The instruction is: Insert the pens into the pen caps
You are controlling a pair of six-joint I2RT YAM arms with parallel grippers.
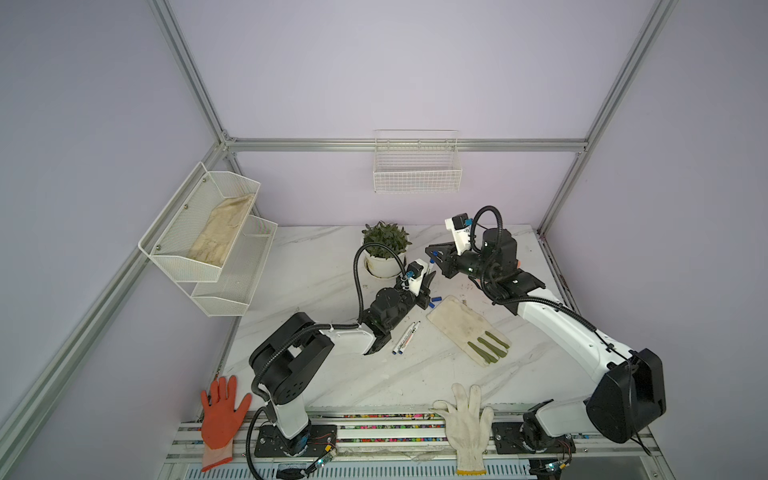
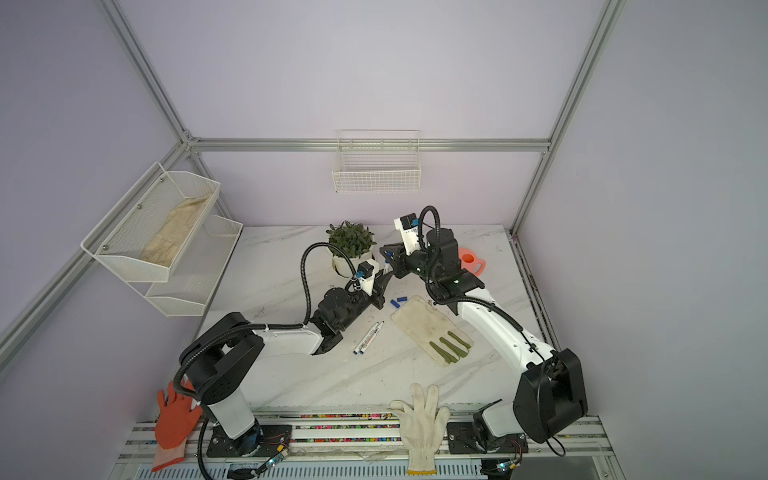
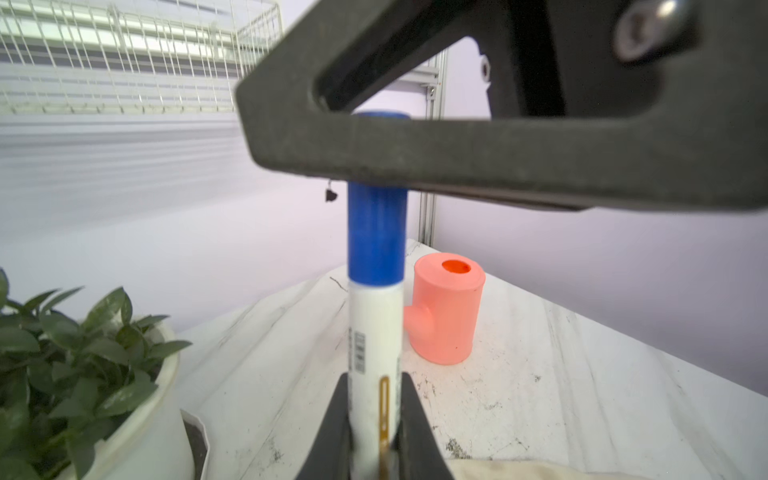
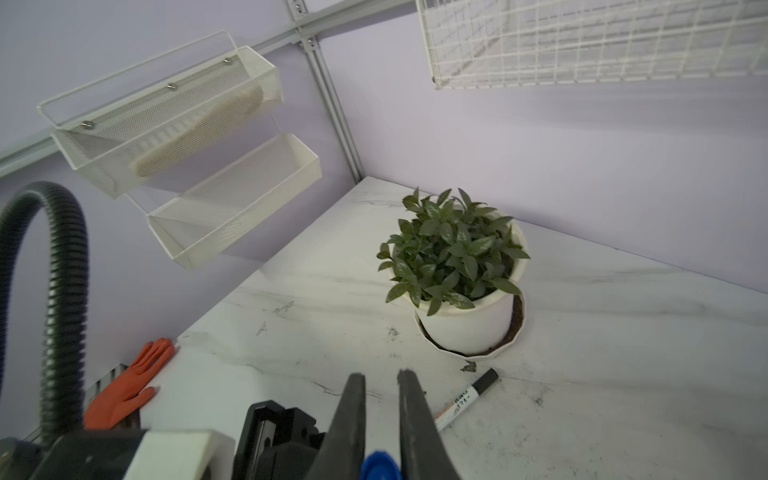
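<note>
My left gripper (image 3: 376,378) is shut on a white pen (image 3: 376,332) and holds it upright above the table's middle. A blue pen cap (image 3: 376,237) sits on the pen's upper end. My right gripper (image 4: 381,374) reaches in from the right and is shut on that blue cap (image 4: 380,467); one of its fingers (image 3: 457,153) crosses the cap. In both top views the two grippers (image 1: 430,276) (image 1: 432,253) meet in front of the plant. Two pens (image 1: 405,338) lie side by side on the table, and two loose blue caps (image 1: 434,301) lie near the glove. A pen with a black end (image 4: 465,399) lies by the pot.
A potted plant (image 1: 386,249) stands just behind the grippers. A coral watering can (image 2: 471,262) stands at the back right. A cream glove with green fingers (image 1: 465,328) lies to the right of the pens. White (image 1: 465,419) and orange (image 1: 222,411) gloves hang over the front edge.
</note>
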